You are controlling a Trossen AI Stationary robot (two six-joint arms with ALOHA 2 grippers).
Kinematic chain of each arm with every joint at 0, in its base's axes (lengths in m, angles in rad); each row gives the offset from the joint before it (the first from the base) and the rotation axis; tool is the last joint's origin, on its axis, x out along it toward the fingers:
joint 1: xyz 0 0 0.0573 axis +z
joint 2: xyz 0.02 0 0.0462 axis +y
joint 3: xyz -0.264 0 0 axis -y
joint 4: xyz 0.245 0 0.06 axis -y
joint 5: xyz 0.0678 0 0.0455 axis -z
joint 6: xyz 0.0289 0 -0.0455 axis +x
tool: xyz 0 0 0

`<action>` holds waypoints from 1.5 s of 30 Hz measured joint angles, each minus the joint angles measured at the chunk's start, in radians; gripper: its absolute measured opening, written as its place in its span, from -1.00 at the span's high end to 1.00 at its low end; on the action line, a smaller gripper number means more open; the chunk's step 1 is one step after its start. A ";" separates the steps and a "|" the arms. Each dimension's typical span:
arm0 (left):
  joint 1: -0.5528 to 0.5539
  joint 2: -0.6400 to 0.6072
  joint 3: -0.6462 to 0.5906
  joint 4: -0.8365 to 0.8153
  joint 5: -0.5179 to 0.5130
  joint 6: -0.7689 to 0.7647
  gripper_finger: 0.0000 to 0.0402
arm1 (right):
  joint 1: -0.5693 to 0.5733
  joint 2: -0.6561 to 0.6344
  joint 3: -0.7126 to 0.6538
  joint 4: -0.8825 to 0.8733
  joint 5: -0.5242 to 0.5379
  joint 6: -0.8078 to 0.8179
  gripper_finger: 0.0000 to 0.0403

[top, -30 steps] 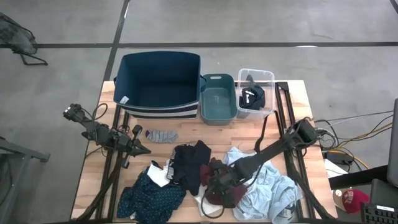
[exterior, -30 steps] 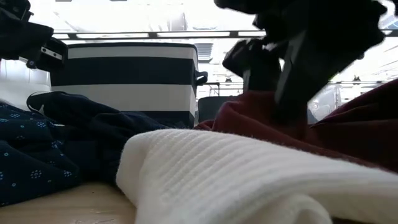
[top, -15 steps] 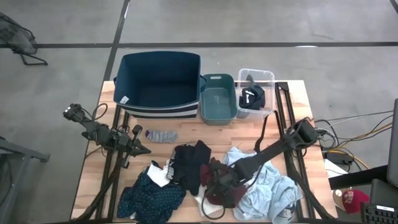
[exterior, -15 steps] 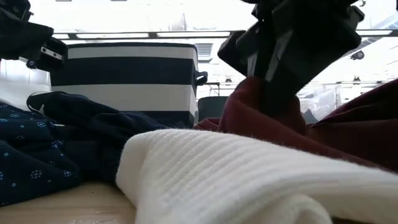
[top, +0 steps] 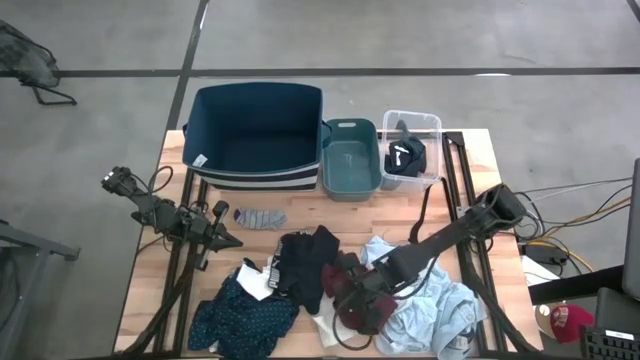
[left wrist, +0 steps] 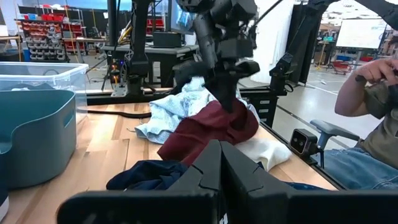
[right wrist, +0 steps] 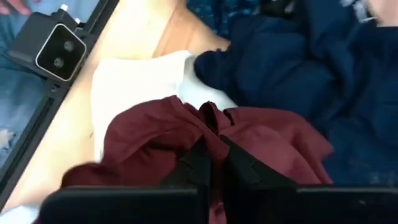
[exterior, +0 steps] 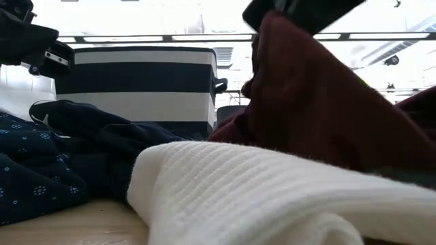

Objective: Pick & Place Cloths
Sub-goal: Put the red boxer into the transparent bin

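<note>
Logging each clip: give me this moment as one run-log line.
right gripper: shut on maroon cloth, lifting it off pile | left gripper: waiting near grey sock | navy bin: empty

Bright, even light; low view's foreground blurred.

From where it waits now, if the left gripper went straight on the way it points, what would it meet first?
Probably the right arm or the maroon cloth it holds: the left gripper points across the table toward the pile, and its wrist view shows dark fabric below that path, with the maroon cloth behind. Depth is uncertain.
</note>
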 joint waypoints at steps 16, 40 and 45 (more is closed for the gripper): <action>0.000 0.000 0.000 0.000 0.000 0.000 0.99 | 0.008 -0.317 0.000 -0.218 0.392 -0.005 0.94; 0.000 0.000 0.000 0.000 0.000 0.000 0.99 | 0.007 -0.627 0.000 -0.214 1.055 -0.165 0.93; 0.000 0.000 0.000 0.000 0.000 0.000 0.99 | -0.001 -0.645 0.000 -0.198 1.275 -0.252 0.94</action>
